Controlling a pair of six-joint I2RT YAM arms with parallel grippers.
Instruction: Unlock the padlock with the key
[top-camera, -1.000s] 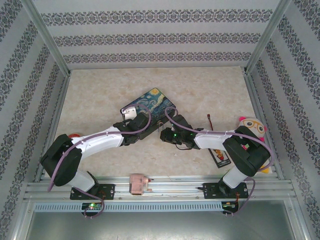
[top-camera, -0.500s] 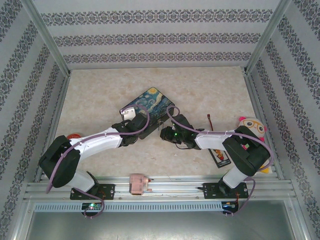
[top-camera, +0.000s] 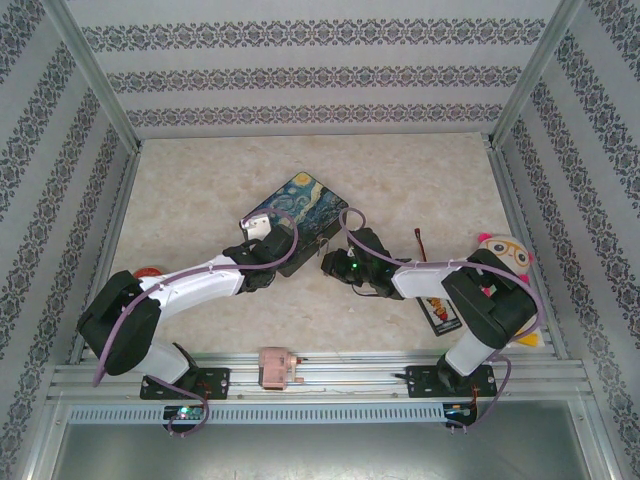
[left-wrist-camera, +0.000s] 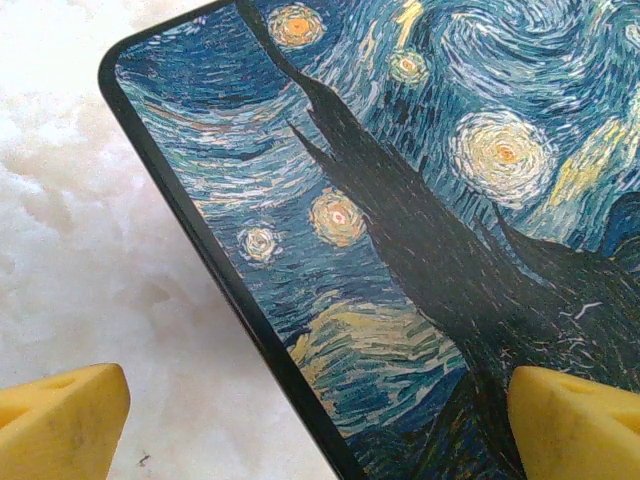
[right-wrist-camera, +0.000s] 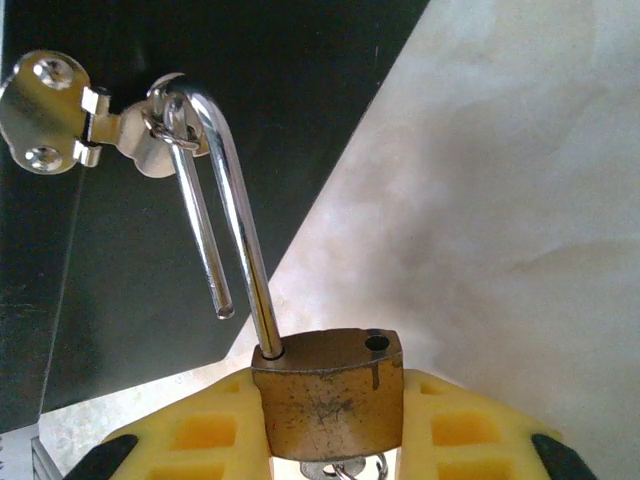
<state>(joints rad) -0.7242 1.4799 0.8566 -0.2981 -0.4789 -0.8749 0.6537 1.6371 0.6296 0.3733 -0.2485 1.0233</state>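
**Item 1, padlock** (right-wrist-camera: 325, 395). Brass body clenched between the yellow pads of my right claw (right-wrist-camera: 330, 435), just off the dark side wall of the painted box (left-wrist-camera: 400, 200).
- Shackle (right-wrist-camera: 235, 190): one leg seated in the body. The other leg hangs free beside it, its hole bare, so I judge the lock sprung.
- The shackle's bend is hooked through the ring of the hasp (right-wrist-camera: 60, 110) on the box wall.

**Item 2, key.** Not made out. A scrap of silver ring (right-wrist-camera: 345, 468) shows under the body, and I cannot tell whether the key sits there.

**Item 3, hazards.**
- Drawing back from the box would drag it by the hooked shackle, because nothing pins it.
- Pushing the body toward the box could drive the free leg into its hole and relock it.
- My pads hold only the lower body, so a twist against the ring could lever it out onto the surface (right-wrist-camera: 520, 200).

**Item 4, left claw** (left-wrist-camera: 320, 420). Released and spread wide, grasping nothing. One pad is over the box lid and one is over bare surface beside the box edge.

**Item 5, arms.**
- Right arm: reaches in low from the box's near right, wrist aimed at its side wall.
- Left arm: stretches in diagonally to the box's near-left corner, wrist tipped down over the lid.
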